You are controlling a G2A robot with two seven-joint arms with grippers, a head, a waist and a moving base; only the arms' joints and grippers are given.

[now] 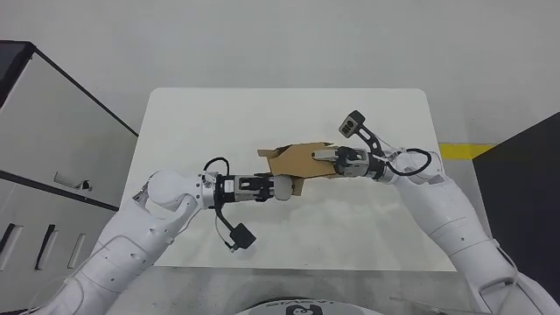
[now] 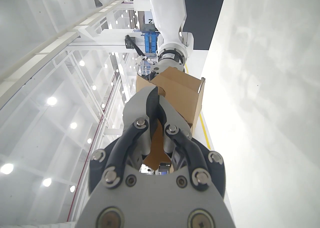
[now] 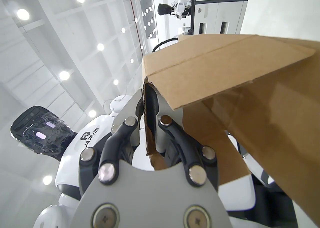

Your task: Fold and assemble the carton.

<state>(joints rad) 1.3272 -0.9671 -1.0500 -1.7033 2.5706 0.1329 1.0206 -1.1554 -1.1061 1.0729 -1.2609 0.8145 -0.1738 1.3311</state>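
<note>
Top view: shows the carton [image 1: 296, 161] over the middle of the white table [image 1: 219, 122], caught between the two grippers. Is gripped from two sides: left gripper [image 1: 282, 187] on the edge nearer the robot, right gripper [image 1: 331, 156] on the right end. Leaves the brown cardboard as the only thing between the two sets of fingertips. Cannot tell from above whether the lower edge rests on the table or hangs just clear of it.

Left wrist view: finds the left gripper drawn narrow, pinching a thin cardboard flap that runs back between the two dark pads toward the wrist. Puts the body of the carton just beyond the fingertips — partly opened out, one broad panel facing the camera, a side panel turned toward the table. Catches the right gripper straight ahead, past the carton, touching its far edge.

Right wrist view: has the right gripper nearly closed too, nipping a corrugated edge of the carton between its fingers [image 3: 152, 104]. Spreads the rest of the carton ahead of the fingertips and off to one side — a wide creased panel with a folded flap overhanging, and a second panel beneath it in shade.
</note>
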